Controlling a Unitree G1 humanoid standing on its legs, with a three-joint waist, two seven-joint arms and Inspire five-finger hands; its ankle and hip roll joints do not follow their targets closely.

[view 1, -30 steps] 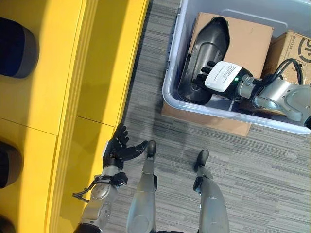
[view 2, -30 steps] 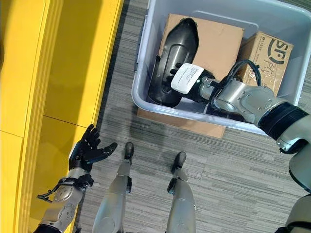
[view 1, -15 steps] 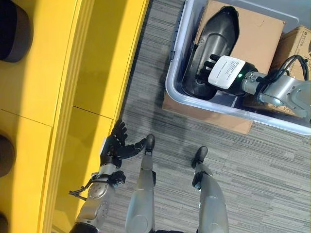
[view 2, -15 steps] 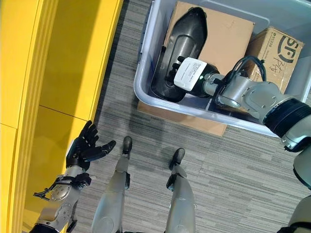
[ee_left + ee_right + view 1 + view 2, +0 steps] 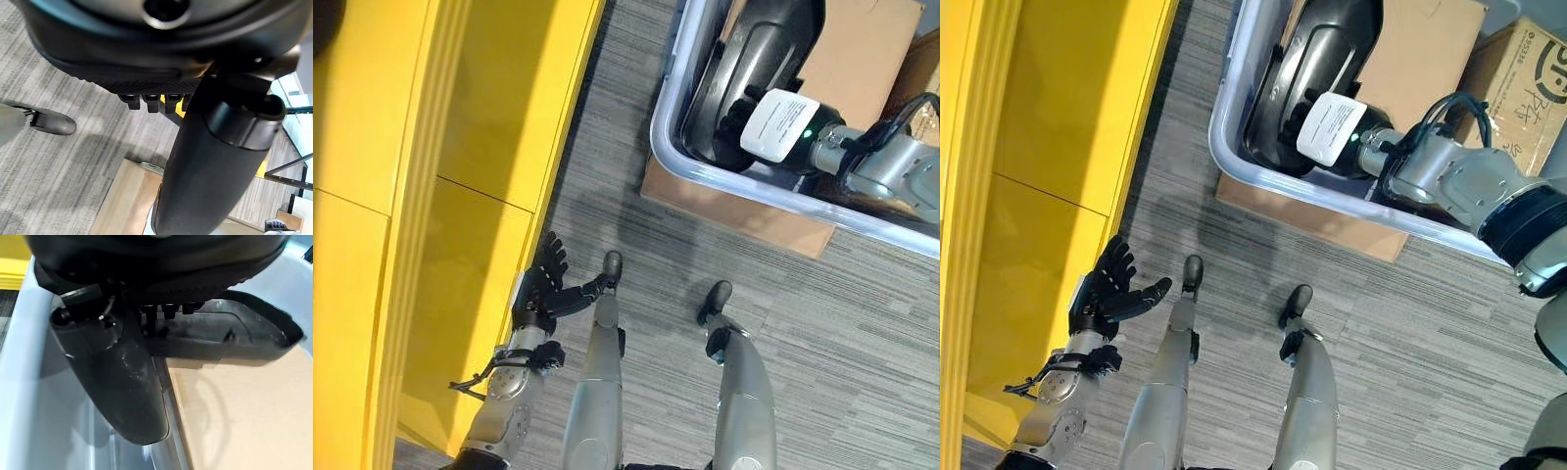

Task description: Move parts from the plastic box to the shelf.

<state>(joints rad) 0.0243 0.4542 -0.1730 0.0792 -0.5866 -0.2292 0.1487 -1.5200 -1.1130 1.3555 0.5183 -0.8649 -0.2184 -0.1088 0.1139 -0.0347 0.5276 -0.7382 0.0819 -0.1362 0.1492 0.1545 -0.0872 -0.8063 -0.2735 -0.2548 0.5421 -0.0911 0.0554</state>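
Pickup stage, nothing moved yet as far as visible. Black part (image 5: pixel 1322 49) lying inside plastic box (image 5: pixel 1219 108), atop flat cardboard (image 5: pixel 1430 49), next to small carton (image 5: pixel 1528 78). Reaching into box w/ right hand (image 5: pixel 1332 125), fingers laid on part's near edge; can't tell from wrist view whether actually clamped on it or just touching. Holding left hand (image 5: pixel 540 294) low beside yellow shelf (image 5: pixel 411 196), fingers spread and straight, carrying nothing. Probably at grasp step: securing part, then lift clear of box wall, swing across floor to shelf on robot's left, set down, come back for the rest. So approx. all of the job ahead.

Vs. 1 s ago: whole view shifted, so camera moved, not the objects; box now sitting nearer top edge, more floor in frame below. Dark items seen on shelf earlier now mostly out of frame. Right hand at same spot on part, part at same place on cardboard, no lift visible. Left hand in same open pose by shelf front.
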